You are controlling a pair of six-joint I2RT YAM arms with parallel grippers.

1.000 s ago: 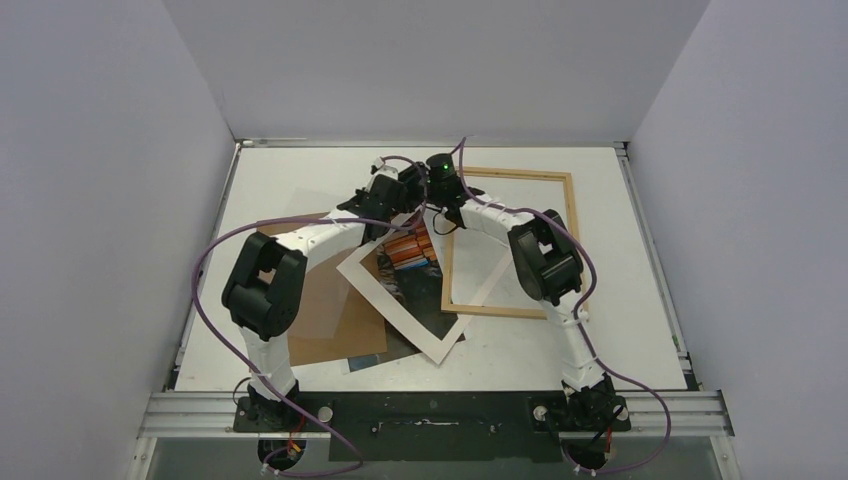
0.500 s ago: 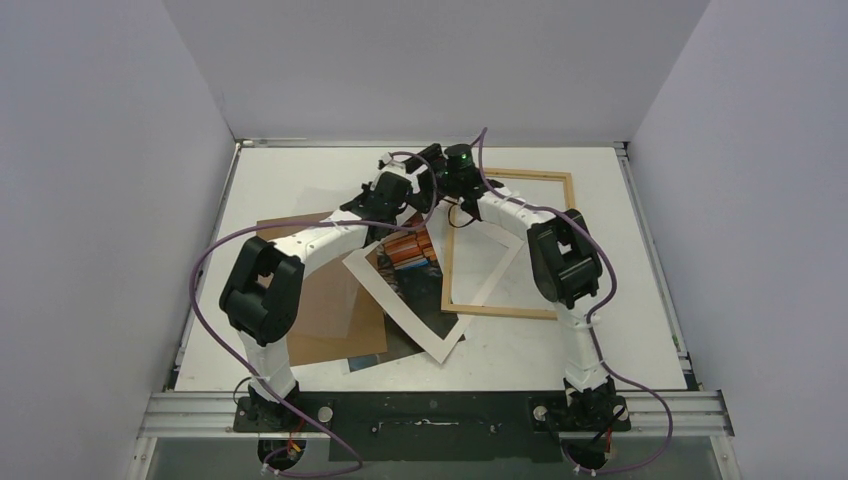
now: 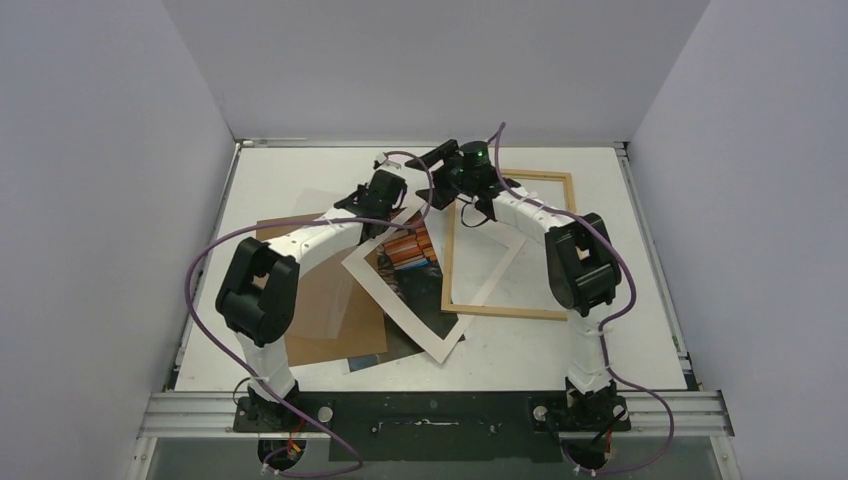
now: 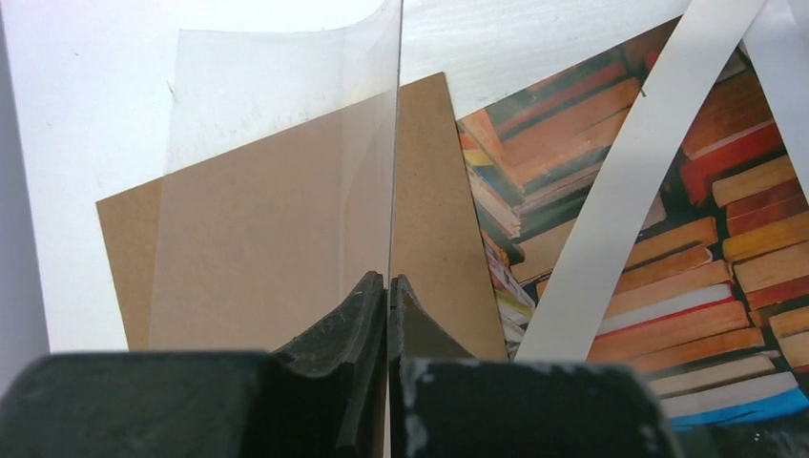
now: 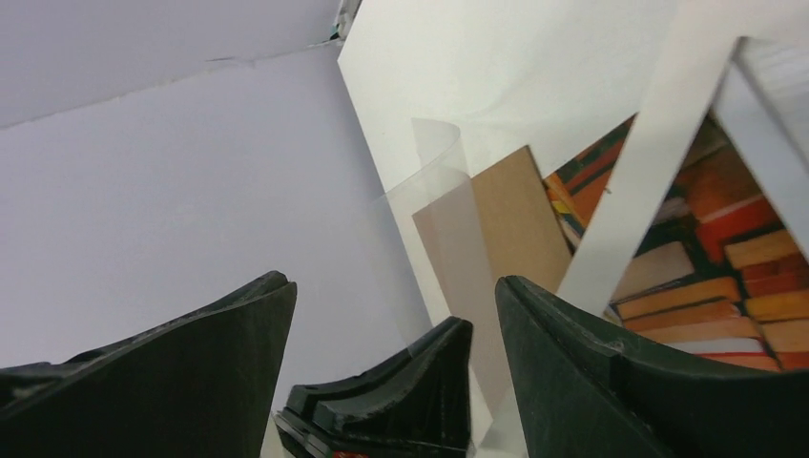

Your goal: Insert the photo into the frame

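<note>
The photo [image 3: 408, 248] of stacked colourful books lies flat in the middle of the table, partly covered; it also fills the right side of the left wrist view [image 4: 735, 191] and shows in the right wrist view [image 5: 730, 262]. The light-wood frame [image 3: 571, 240] lies to its right. My left gripper [image 3: 402, 190] [image 4: 388, 281] is shut on the upper edge of a clear plastic sheet [image 4: 286, 143] [image 5: 439, 191], which hangs down from the jaws. My right gripper [image 3: 438, 160] [image 5: 391, 296] is open beside it, with the left gripper's fingers beyond its tips and nothing held.
A white mat [image 3: 432, 335] [image 4: 630, 181] [image 5: 639, 181] lies askew over the photo and under the frame's left rail. A brown backing board [image 3: 330, 310] [image 4: 429, 191] lies left of the photo. Grey walls enclose the table on three sides.
The right gripper has opened, let go of the clear sheet and drawn back to the right. The left gripper stays shut on the sheet and has barely moved.
</note>
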